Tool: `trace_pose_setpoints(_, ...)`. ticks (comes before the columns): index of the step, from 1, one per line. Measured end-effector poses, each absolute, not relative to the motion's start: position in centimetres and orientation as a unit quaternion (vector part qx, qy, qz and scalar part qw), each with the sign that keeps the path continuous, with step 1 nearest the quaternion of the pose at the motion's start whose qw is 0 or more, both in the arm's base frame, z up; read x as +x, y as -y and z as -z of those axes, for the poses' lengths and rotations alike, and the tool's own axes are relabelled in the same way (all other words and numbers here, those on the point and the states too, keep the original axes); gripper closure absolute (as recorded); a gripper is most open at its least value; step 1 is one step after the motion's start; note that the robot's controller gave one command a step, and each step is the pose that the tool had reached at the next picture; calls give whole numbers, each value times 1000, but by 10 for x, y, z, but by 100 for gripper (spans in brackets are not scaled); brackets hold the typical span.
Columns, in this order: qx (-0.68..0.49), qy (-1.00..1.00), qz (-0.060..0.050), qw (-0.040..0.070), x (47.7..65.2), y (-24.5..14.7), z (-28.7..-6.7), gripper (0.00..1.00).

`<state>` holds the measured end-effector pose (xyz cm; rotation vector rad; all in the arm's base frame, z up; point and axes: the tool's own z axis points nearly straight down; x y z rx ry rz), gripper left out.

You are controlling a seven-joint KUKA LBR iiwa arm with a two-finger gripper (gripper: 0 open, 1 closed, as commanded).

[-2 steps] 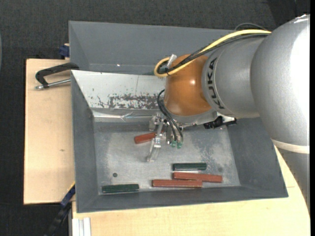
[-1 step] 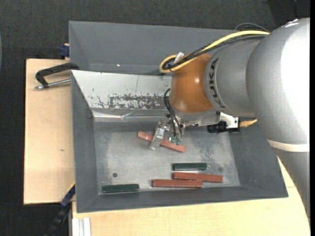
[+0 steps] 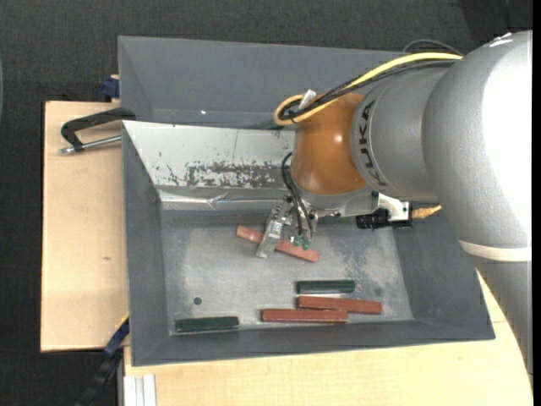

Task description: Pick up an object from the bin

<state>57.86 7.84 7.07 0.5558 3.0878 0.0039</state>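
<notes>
Tool (image 3: 287,237) at red stick (image 3: 249,234), two others touching

Two green sticks (image 3: 207,323), three red sticks (image 3: 304,315)

Grey arm (image 3: 482,142), orange wrist cover (image 3: 325,155), yellow cable (image 3: 397,64).

A reddish-brown flat stick (image 3: 250,234) lies slanted near the middle of the bin (image 3: 211,265) floor.
</notes>
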Motion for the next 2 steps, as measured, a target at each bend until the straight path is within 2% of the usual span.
trace_pose_setpoints(1, 170, -985, -1, 2, 584, -74, -192, 100)
trace_pose_setpoints(2, 170, -985, -1, 2, 584, -74, -191, 100)
